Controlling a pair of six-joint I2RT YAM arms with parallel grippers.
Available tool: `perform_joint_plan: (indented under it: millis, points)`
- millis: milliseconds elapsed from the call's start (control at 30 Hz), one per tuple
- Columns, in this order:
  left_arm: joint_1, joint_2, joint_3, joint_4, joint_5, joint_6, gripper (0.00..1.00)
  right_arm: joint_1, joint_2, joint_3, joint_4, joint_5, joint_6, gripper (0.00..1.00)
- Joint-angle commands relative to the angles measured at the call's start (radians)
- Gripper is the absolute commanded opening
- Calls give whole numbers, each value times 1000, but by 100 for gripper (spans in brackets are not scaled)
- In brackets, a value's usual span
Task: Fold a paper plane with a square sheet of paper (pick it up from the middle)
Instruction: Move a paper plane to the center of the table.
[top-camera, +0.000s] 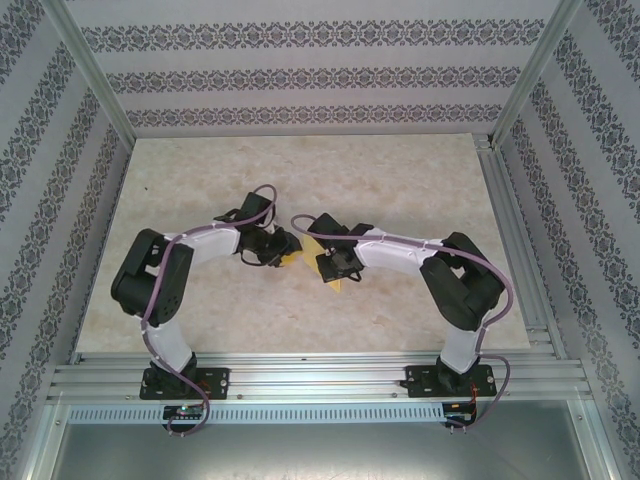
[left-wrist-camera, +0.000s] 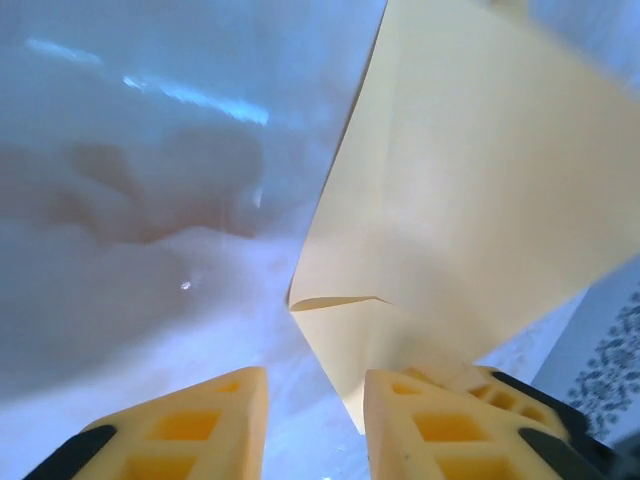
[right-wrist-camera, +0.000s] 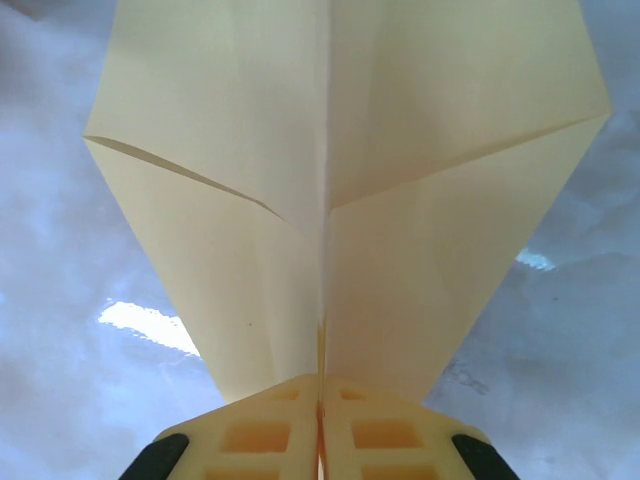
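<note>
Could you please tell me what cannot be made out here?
Top view: paper plane mostly hidden by left gripper and right gripper.
Left wrist view: it runs off the top and right edges.
Right wrist view: its far end is cut by the top edge.

The paper plane is made of thin, matt, pale-yellow paper, smooth between sharply pressed creases. The desk is finished in a marbled beige surface, on which a glossy sheen with bright reflections is seen in the wrist views. The jaws of the left gripper and the right gripper are moulded in matt yellow plastic with recessed squares. The frame rails are made of ribbed, satin-bright metal. The walls are covered with a matt printed pattern.
</note>
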Motion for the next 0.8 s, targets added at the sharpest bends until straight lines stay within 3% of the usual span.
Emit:
perform_joint_plan:
  millis: [0,200,367,633,767]
  points:
    - [66,-115,-44,-17,-43,-3,33,15,41,50,-91,95,-86,11]
    - [168,-178,-91,-37,-40,10,33,44,104,161,-152,117,-139,18]
    - [199,-173,-94,-48,-19,31,33,53,153,213,-175,143,-157,23]
    - [201,-155,-92,-48,-1,41,33,76,243,284,-227,244,-219,3]
    - [201,-151,-93,-51,-6,46,32,104,289,306,-244,273,-255,0]
